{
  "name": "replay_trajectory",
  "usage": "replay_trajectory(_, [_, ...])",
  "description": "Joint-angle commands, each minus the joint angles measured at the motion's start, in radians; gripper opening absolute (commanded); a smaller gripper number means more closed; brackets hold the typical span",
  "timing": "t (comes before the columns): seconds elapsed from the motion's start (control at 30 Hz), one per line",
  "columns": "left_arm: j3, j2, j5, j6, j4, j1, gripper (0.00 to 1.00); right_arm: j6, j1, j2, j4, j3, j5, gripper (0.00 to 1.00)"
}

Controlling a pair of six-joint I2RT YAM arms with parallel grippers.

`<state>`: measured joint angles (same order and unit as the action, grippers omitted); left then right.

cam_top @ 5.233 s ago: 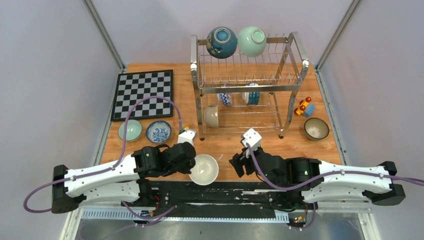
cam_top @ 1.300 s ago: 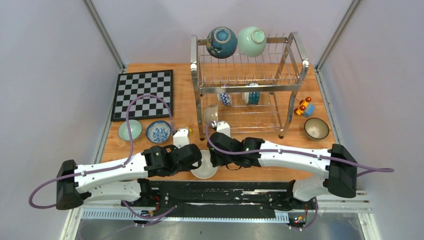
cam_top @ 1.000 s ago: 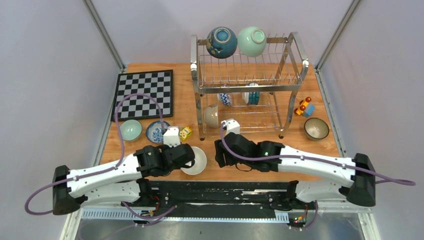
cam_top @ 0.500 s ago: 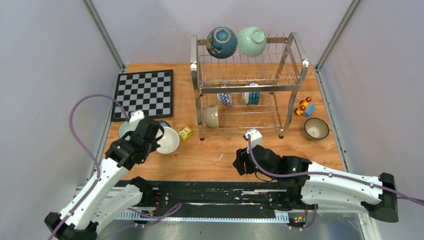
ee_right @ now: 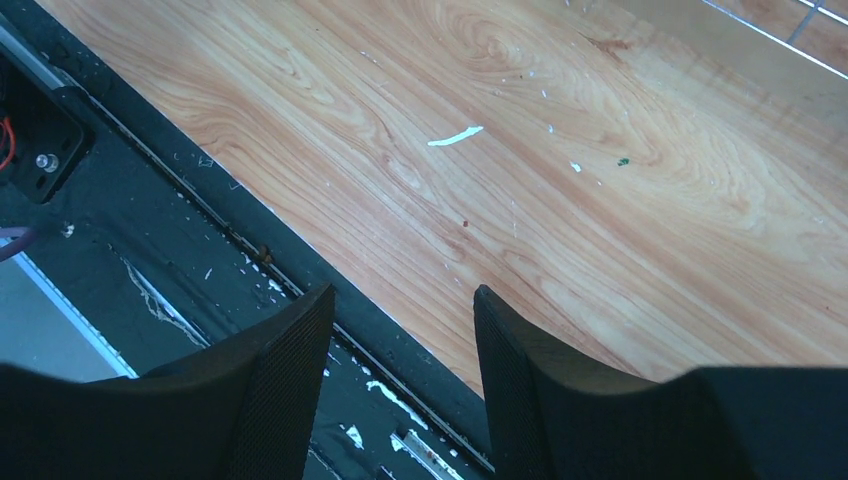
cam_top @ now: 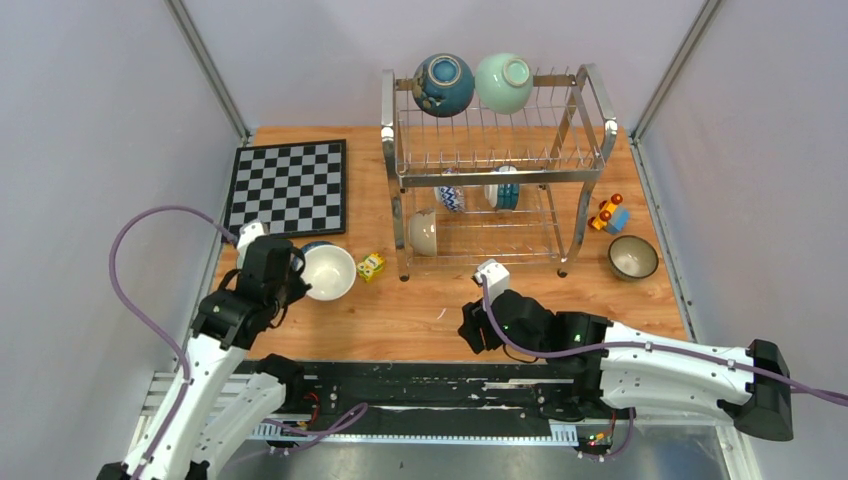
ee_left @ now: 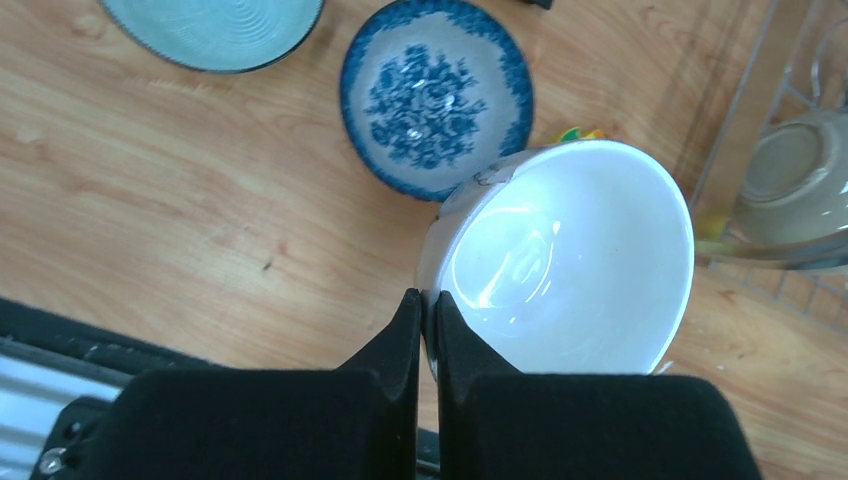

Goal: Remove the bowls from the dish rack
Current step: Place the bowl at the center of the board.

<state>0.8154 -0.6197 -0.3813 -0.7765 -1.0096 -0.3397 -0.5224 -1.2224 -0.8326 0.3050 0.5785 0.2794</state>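
Wooden table (cam_top: 400,305), left pincer (ee_left: 428,302) pinching white bowl (ee_left: 570,260) rim, right pincer (ee_right: 402,300) spread apart, empty

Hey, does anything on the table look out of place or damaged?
A small white sliver lies on the wooden table just ahead of the right gripper, with tiny flecks near it. It looks like a chip or scrap; its source cannot be told.
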Motion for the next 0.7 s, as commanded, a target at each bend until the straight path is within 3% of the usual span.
replay_trajectory(0.0, [0.077, -0.111, 0.068, -0.045, 0.262, 0.011, 0.00, 0.041, 0.007, 0.016, -0.025, -0.020, -0.022, 0.57])
replay_trajectory(0.67, [0.328, -0.833, 0.283, -0.008, 0.738, 0.195, 0.00, 0.022, 0.006, 0.196, 0.039, -0.065, 0.001, 0.54])
